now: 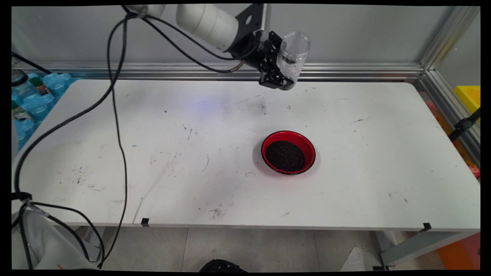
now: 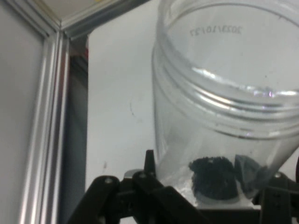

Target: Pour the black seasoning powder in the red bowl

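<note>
The pincer point(image 1: 284, 78) grips a clear plastic jar point(image 1: 293, 53) high above the far side of the white desk point(image 1: 161, 153), mouth up and slightly tilted. A small clump of dark grains point(image 2: 212, 176) sits in the jar's bottom. Below and nearer the camera, well apart, stands 1 red bowl point(image 1: 288, 152) holding dark grains.

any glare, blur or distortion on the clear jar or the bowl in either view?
Main view: clear jar in the end effector is sharp, with pale highlights on its rim; red bowl casts a soft shadow on the table; frame edges curve. Hand view: jar is soft, a bright glint on its thread, mirrored lettering showing through the plastic.
</note>
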Robot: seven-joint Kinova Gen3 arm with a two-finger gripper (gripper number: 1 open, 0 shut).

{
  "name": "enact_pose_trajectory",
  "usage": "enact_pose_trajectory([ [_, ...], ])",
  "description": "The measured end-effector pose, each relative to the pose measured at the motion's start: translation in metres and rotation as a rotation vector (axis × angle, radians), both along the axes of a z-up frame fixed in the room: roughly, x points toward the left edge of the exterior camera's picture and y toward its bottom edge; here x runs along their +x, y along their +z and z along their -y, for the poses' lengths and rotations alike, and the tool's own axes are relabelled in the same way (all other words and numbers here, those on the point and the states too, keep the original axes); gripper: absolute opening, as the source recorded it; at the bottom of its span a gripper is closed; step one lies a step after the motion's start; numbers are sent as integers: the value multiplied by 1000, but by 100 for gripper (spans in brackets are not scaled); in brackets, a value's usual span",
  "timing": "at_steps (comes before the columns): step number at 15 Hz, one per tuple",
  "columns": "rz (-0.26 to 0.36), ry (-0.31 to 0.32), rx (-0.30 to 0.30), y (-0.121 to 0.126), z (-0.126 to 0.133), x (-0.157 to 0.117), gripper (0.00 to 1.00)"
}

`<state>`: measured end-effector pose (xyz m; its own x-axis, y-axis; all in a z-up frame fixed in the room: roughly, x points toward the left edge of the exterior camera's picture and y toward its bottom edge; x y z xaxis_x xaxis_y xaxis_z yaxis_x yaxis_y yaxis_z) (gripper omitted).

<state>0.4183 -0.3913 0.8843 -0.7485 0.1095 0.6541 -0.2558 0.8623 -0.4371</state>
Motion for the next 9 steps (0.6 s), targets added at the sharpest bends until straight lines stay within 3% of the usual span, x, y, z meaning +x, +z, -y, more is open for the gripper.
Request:
enact_pose_trajectory([
  [9,-44,91,204,-44,35,-19,0],
])
